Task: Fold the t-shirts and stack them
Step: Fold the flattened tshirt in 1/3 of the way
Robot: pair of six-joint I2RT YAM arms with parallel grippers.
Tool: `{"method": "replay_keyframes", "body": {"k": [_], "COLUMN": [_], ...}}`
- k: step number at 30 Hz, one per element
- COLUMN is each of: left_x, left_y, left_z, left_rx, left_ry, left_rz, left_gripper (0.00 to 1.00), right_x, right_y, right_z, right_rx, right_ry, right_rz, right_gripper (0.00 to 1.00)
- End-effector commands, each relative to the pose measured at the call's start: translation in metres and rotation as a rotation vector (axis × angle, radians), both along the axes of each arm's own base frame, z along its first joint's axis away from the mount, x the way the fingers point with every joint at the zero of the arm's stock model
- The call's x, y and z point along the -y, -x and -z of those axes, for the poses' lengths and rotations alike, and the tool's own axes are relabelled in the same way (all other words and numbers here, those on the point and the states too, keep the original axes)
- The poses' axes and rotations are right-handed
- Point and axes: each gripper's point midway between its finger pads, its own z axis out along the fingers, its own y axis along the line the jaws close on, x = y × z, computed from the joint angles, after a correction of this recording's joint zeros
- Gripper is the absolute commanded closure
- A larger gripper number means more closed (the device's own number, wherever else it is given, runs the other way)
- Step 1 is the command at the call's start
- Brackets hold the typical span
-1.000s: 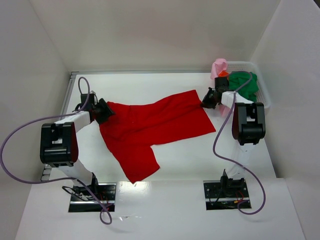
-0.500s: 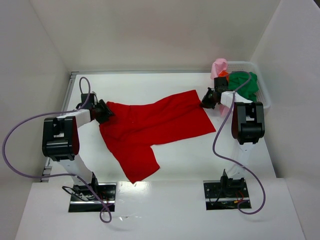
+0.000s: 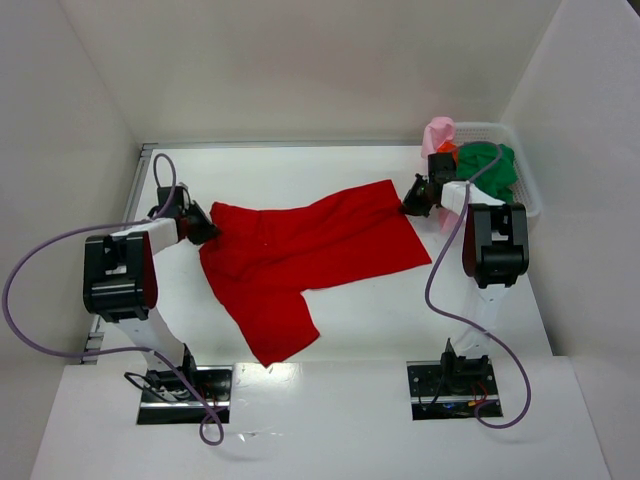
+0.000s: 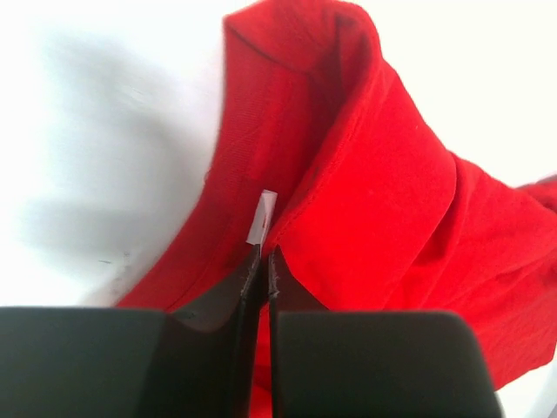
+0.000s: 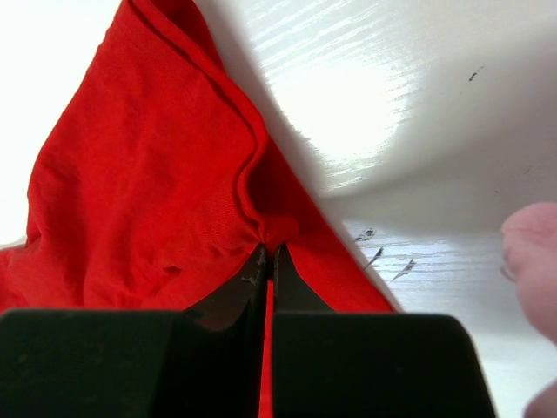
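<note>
A bright red t-shirt (image 3: 300, 255) lies spread across the white table, one part trailing toward the near edge. My left gripper (image 3: 204, 230) is shut on its left edge; in the left wrist view the fingertips (image 4: 264, 261) pinch the red cloth (image 4: 365, 200) by a small white label (image 4: 261, 218). My right gripper (image 3: 412, 207) is shut on the shirt's far right corner, and the right wrist view shows red cloth (image 5: 148, 174) bunched at the closed tips (image 5: 268, 255). Pink (image 3: 437, 133), orange (image 3: 446, 148) and dark green (image 3: 488, 165) t-shirts sit heaped in the basket.
A white lattice basket (image 3: 527, 178) stands at the back right corner, just behind the right arm. White walls close in the table on three sides. A pink shape (image 5: 533, 252) shows at the right edge of the right wrist view.
The left gripper slid slightly left and back along the shirt's left edge and closed on the cloth. The right gripper kept its hold and barely moved.
</note>
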Motion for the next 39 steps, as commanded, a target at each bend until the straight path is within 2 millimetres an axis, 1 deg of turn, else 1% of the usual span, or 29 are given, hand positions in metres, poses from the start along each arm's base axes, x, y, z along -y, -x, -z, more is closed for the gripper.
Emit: {"method": "replay_keyframes", "body": {"k": [1, 3, 5, 6, 8, 9, 11, 13, 14, 15, 17, 18, 19, 20, 21, 22, 23, 24, 25, 27, 28, 29, 30, 31, 32, 35, 36, 37, 39], "left_x": [-0.016, -0.020, -0.024, -0.028, -0.027, -0.032, -0.030, -0.027, -0.026, -0.026, -0.026, -0.028, -0.033, -0.034, -0.038, -0.036, -0.036, -0.034, -0.034, -0.034, -0.032, -0.032, -0.032, -0.032, -0.036, -0.041, -0.040, -0.040, -0.039], "left_y": [-0.023, -0.026, -0.024, -0.026, -0.026, -0.026, -0.033, -0.038, -0.040, -0.046, -0.044, -0.047, -0.045, -0.045, -0.043, -0.043, -0.043, -0.042, -0.042, -0.041, -0.038, -0.038, -0.038, -0.037, -0.037, -0.039, -0.041, -0.041, -0.041], "left_z": [-0.039, -0.043, -0.046, -0.049, -0.049, -0.049, -0.062, -0.071, -0.071, -0.080, -0.075, -0.078, -0.071, -0.071, -0.064, -0.058, -0.058, -0.053, -0.047, -0.042, -0.036, -0.036, -0.036, -0.031, -0.031, -0.033, -0.032, -0.032, -0.029], "left_rx": [0.120, 0.128, 0.128, 0.137, 0.138, 0.138, 0.179, 0.203, 0.207, 0.233, 0.214, 0.221, 0.200, 0.202, 0.180, 0.168, 0.168, 0.156, 0.142, 0.134, 0.117, 0.117, 0.117, 0.107, 0.105, 0.114, 0.115, 0.115, 0.117], "left_ry": [-0.027, -0.029, -0.023, -0.025, -0.019, -0.020, 0.008, 0.014, 0.015, 0.010, 0.014, 0.005, 0.002, -0.005, 0.000, 0.010, 0.010, 0.019, 0.023, 0.019, 0.030, 0.030, 0.030, 0.033, 0.039, 0.036, 0.045, 0.045, 0.047], "left_rz": [-0.021, -0.030, -0.036, -0.045, -0.039, -0.050, -0.026, -0.002, 0.013, 0.029, 0.028, 0.021, 0.005, 0.011, 0.002, 0.008, 0.008, 0.013, 0.013, 0.019, 0.025, 0.025, 0.025, 0.025, 0.009, -0.002, 0.006, 0.007, 0.020], "left_gripper": [0.89, 0.89, 0.89, 0.89, 0.92, 0.94, 0.94, 0.94, 0.92, 0.90, 0.89, 0.89, 0.89, 0.89, 0.89, 0.86, 0.84, 0.83, 0.83, 0.81, 0.81, 0.81, 0.90, 0.94, 0.96, 0.96, 0.94, 0.91, 0.68], "right_x": [0.006, 0.006, 0.007, 0.007, 0.007, 0.007, 0.007, 0.007, 0.007, 0.006, 0.006, 0.006, 0.006, 0.004, 0.003, 0.003, 0.003, 0.003, 0.001, 0.001, 0.001, 0.001, 0.001, 0.001, 0.003, 0.003, 0.003, 0.003, 0.003], "right_y": [-0.010, -0.015, -0.019, -0.019, -0.022, -0.020, -0.029, -0.033, -0.035, -0.038, -0.041, -0.041, -0.041, -0.042, -0.042, -0.041, -0.041, -0.041, -0.040, -0.039, -0.039, -0.039, -0.039, -0.039, -0.039, -0.047, -0.047, -0.049, -0.049], "right_z": [-0.004, -0.011, -0.018, -0.018, -0.022, -0.021, -0.032, -0.038, -0.041, -0.047, -0.051, -0.046, -0.046, -0.042, -0.042, -0.036, -0.030, -0.030, -0.025, -0.019, -0.019, -0.019, -0.019, -0.019, -0.014, -0.023, -0.018, -0.021, -0.021], "right_rx": [0.005, 0.019, 0.039, 0.039, 0.048, 0.039, 0.069, 0.080, 0.089, 0.103, 0.114, 0.105, 0.105, 0.102, 0.102, 0.090, 0.076, 0.076, 0.067, 0.057, 0.057, 0.057, 0.057, 0.057, 0.048, 0.080, 0.070, 0.079, 0.079], "right_ry": [0.019, 0.019, 0.027, 0.027, 0.027, 0.027, 0.027, 0.027, 0.027, 0.020, 0.019, 0.019, 0.019, 0.012, 0.005, 0.005, 0.005, 0.005, -0.002, -0.002, -0.002, -0.002, -0.002, -0.002, 0.006, 0.006, 0.006, 0.006, 0.006], "right_rz": [0.018, 0.018, 0.024, 0.024, 0.024, 0.024, 0.025, 0.025, 0.025, 0.019, 0.020, 0.019, 0.019, 0.014, 0.008, 0.008, 0.008, 0.008, 0.002, 0.002, 0.002, 0.002, 0.002, 0.002, 0.009, 0.009, 0.009, 0.009, 0.009], "right_gripper": [1.00, 1.00, 1.00, 1.00, 1.00, 1.00, 1.00, 1.00, 1.00, 1.00, 1.00, 1.00, 1.00, 1.00, 1.00, 1.00, 1.00, 1.00, 1.00, 1.00, 1.00, 1.00, 1.00, 1.00, 1.00, 1.00, 1.00, 1.00, 1.00]}}
